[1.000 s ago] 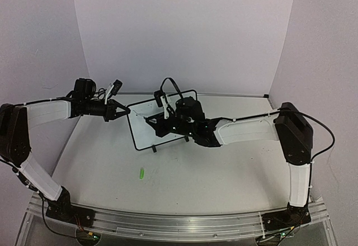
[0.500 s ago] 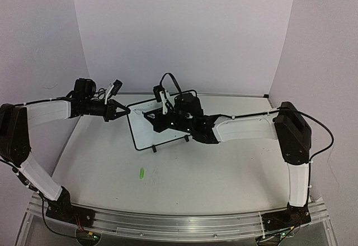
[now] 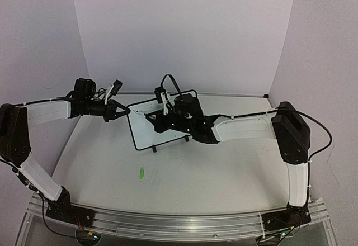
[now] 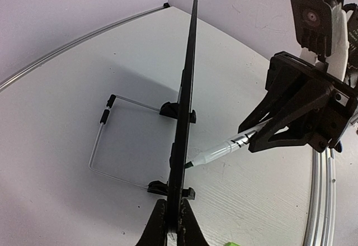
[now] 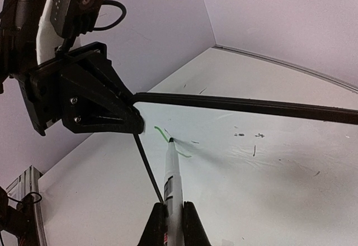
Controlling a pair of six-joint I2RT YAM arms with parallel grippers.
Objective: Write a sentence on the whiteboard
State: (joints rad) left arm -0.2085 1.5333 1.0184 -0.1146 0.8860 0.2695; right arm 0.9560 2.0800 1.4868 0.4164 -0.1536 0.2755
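Note:
The whiteboard (image 3: 144,131) stands upright at the table's centre back on its two black feet. My left gripper (image 3: 126,112) is shut on its left edge; in the left wrist view (image 4: 173,226) the board (image 4: 188,84) shows edge-on between the fingers. My right gripper (image 3: 155,121) is shut on a white marker (image 5: 172,176), and the green tip touches the board's face (image 5: 263,162). Of the sentence, only a short green stroke (image 5: 161,132) shows beside the tip. The marker also shows in the left wrist view (image 4: 224,150).
A green marker cap (image 3: 142,173) lies on the table in front of the board. A wire stand (image 4: 98,140) juts out behind the board. Faint dark specks (image 5: 246,135) mark the board's face. Walls close in on the table at the back and on both sides.
My right gripper has shifted the marker a little left and up across the board's face. The left gripper and the board have not moved.

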